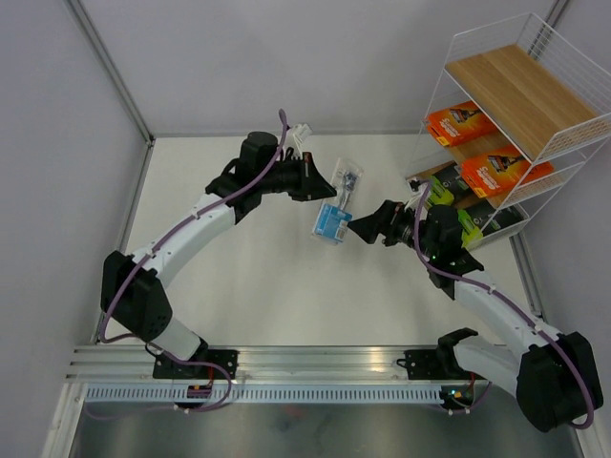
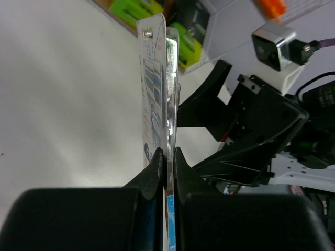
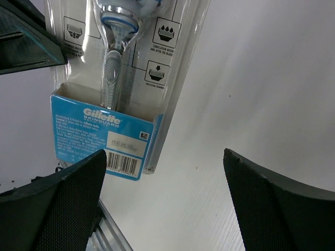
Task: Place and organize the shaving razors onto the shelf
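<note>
Top external view: my left gripper (image 1: 327, 187) is clamped on the left long edge of the blue-and-white razor pack (image 1: 334, 212) and holds it off the table (image 1: 258, 286). My right gripper (image 1: 365, 227) faces it with fingers spread wide and nothing in them, just short of the pack's blue end. Behind my right gripper stands the shelf (image 1: 520, 91). Two orange packs (image 1: 460, 122) and two black-and-green packs (image 1: 447, 188) lie on its lower boards, and the top board is bare. I judge this to be a hand-over of the last pack, left to right

Left wrist view: my fingers (image 2: 152, 172) pinch the pack edge-on, upright between them. The right gripper's black fingers stand just beyond it

Right wrist view: the pack's blue card end hangs ahead of me, a little left of the gap between my fingers (image 3: 277, 204), and is not yet inside it. The next move, I reckon, is to shift left and forward until both fingers straddle the card and then close. Only after that should the left let go

The table is plain matte white, with pale grey walls close round it and a metal rail (image 1: 315, 363) at the near edge
</note>
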Tool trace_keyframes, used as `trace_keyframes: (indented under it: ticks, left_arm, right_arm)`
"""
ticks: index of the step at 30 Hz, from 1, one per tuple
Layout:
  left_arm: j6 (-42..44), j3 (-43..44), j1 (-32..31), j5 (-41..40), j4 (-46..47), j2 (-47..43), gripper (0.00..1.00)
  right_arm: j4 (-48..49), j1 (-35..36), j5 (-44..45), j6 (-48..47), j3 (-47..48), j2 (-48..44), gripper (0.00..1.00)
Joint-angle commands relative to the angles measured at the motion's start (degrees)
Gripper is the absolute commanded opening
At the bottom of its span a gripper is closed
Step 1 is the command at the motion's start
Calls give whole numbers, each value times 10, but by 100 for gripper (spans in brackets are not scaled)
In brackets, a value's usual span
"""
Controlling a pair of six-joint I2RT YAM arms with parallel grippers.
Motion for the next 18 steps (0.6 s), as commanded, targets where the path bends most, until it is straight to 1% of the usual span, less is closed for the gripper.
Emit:
trace_keyframes:
  ticks: [1, 5, 7, 10, 11, 13, 18]
  left_arm:
    - [-78, -24, 12, 86, 104, -42, 2]
    - [-106, -39, 21, 110, 134, -62, 2]
    - [-120, -49, 23, 122, 174, -68, 2]
    - [-153, -65, 22, 155, 218, -74, 2]
    - [-157, -66, 23, 160, 228, -75, 2]
    - [-158, -68, 23, 169, 232, -76, 2]
    - [-172, -76, 22, 186, 259, -84, 2]
  right_arm:
    - [53, -12, -37, -7, 9, -26, 98]
    - [79, -30, -38, 24, 24, -43, 98]
    - [101, -37, -45, 52, 29, -43, 98]
    - [176, -38, -72, 99, 29, -29, 98]
    - [216, -38, -81, 110, 29, -24, 98]
    - [254, -38, -102, 126, 36, -10, 98]
    - [290, -38, -117, 147, 47, 10, 98]
